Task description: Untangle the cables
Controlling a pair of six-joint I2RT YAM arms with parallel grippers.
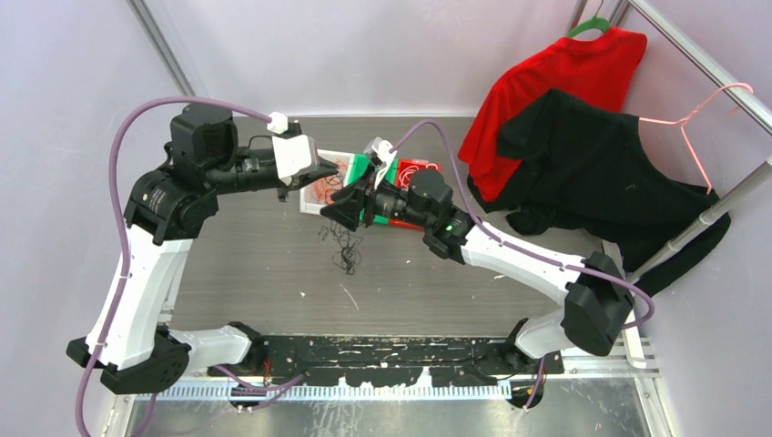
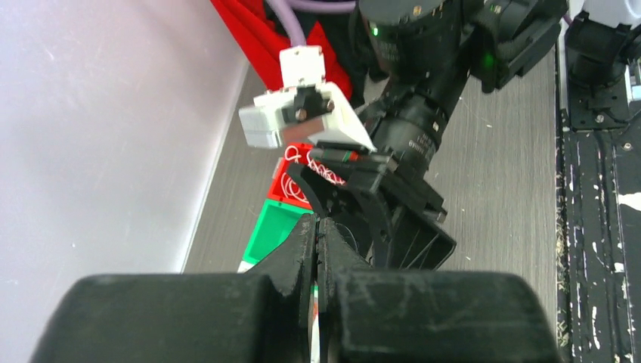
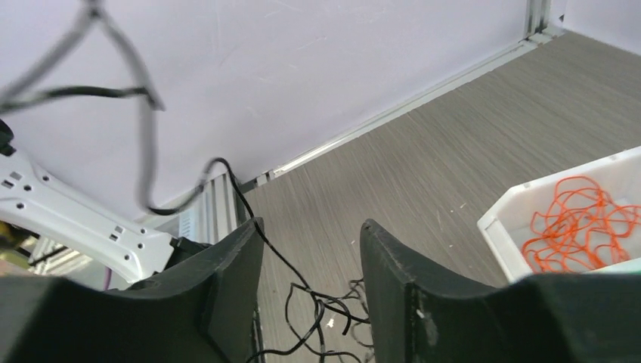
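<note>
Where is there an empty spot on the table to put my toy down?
The best bare patch is the grey table between the hanging black cables and the black rail at the near edge. It's crowded at the far middle, where the white bin and red bin sit by the left gripper and right gripper, and the shirts cover the far right.

You couldn't tell whether the left gripper (image 2: 317, 227) pinched anything; the black tangle hung in the air below it.

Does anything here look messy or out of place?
Yes. A tangle of black cables hangs in the air below the left gripper, not in a bin, while the orange cables sit inside the white bin.
</note>
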